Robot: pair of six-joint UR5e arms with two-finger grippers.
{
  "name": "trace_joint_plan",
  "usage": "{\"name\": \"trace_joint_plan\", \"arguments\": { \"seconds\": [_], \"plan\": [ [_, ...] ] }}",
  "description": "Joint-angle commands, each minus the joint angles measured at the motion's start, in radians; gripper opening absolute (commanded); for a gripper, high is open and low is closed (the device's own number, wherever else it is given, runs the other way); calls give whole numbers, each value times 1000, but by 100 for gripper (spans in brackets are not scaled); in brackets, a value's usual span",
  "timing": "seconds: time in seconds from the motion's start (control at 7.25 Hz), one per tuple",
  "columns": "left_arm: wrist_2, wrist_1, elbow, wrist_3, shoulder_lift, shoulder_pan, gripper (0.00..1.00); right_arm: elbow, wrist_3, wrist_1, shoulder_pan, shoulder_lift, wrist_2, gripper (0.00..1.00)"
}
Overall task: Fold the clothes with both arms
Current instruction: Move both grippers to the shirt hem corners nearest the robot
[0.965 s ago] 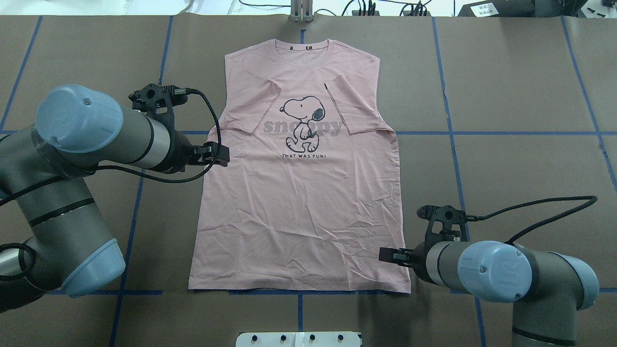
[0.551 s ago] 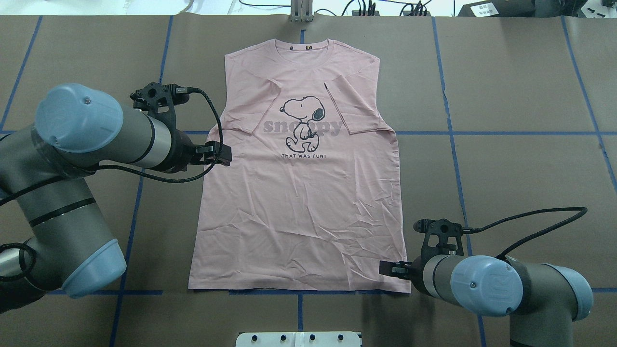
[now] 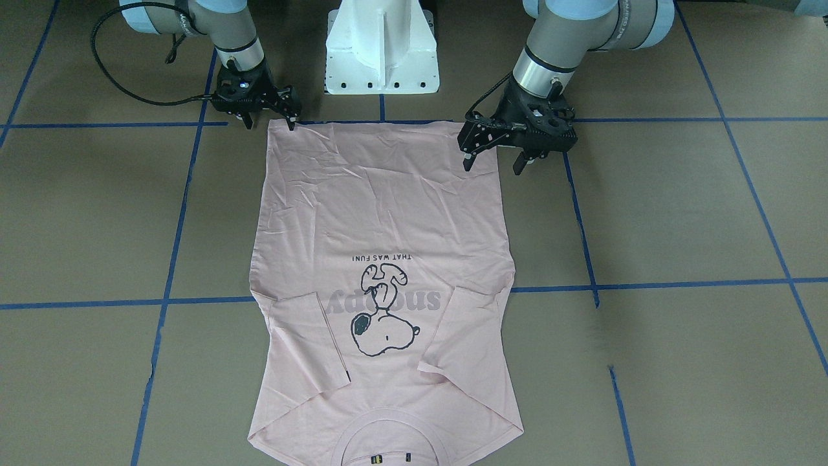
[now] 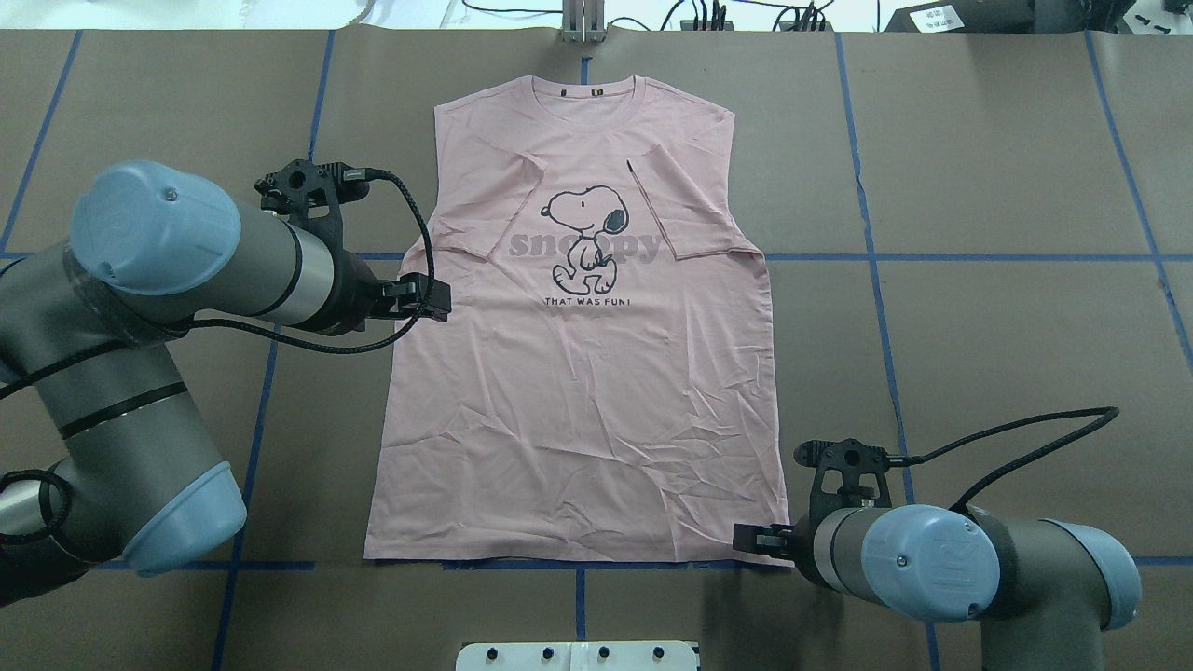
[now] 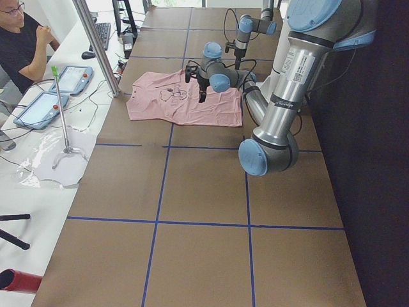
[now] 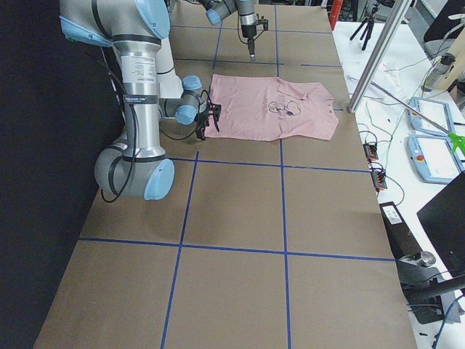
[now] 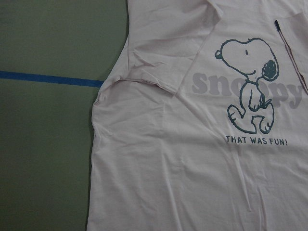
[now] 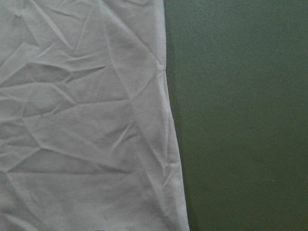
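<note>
T-shirt (image 4: 578,401) lies flat and print-up on the brown table (image 4: 1007,308), both sleeves folded in over the chest, collar on the side away from the robot. Left gripper (image 3: 491,167) hovers above the shirt's side edge, jaws apart — right gripper (image 3: 271,124) sits low at the hem corner, jaws apart too
</note>
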Motion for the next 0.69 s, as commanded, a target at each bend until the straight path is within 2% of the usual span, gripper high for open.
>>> {"name": "trace_joint_plan", "arguments": {
  "seconds": [0.0,0.28,0.41,0.55],
  "plan": [
    [-1,-1,-1,0,-2,1,100,-1,0,-3,-5,-2,4,87],
    [0,-1,-3,0,-2,1,100,-1,0,-3,-5,-1,20,22],
    [0,-1,-6,0,0,1,100,-1,0,-3,-8,-1,29,1],
    [0,-1,-7,0,0,1,100,-1,0,-3,-18,1,27,0]
  ]
}}
